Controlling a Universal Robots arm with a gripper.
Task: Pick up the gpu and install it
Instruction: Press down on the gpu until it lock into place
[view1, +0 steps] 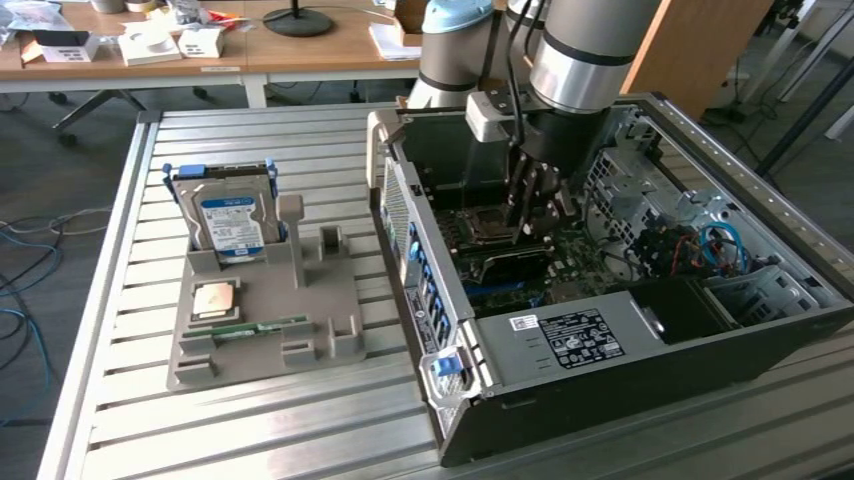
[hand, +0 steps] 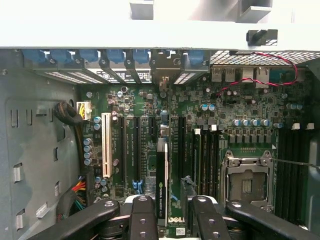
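The gpu (hand: 161, 180) shows edge-on in the wrist view as a thin dark card with a green label, its black heatsink side (hand: 187, 187) facing one finger. My gripper (hand: 172, 202) is part open around it, one finger (hand: 142, 215) on each side. The card stands upright just over the black expansion slots of the motherboard (hand: 200, 100), its far end pointing at the case's rear bracket openings. In the exterior view my gripper (view1: 537, 225) reaches down inside the open computer case (view1: 574, 340), low over the board.
A white slot (hand: 106, 145) and the empty CPU socket (hand: 247, 185) flank the card. Cable bundles (hand: 70, 112) lie by the case wall. Outside the case, a grey fixture tray (view1: 287, 345) holds a hard drive (view1: 234, 222), a processor (view1: 216, 298) and a memory stick (view1: 254, 328).
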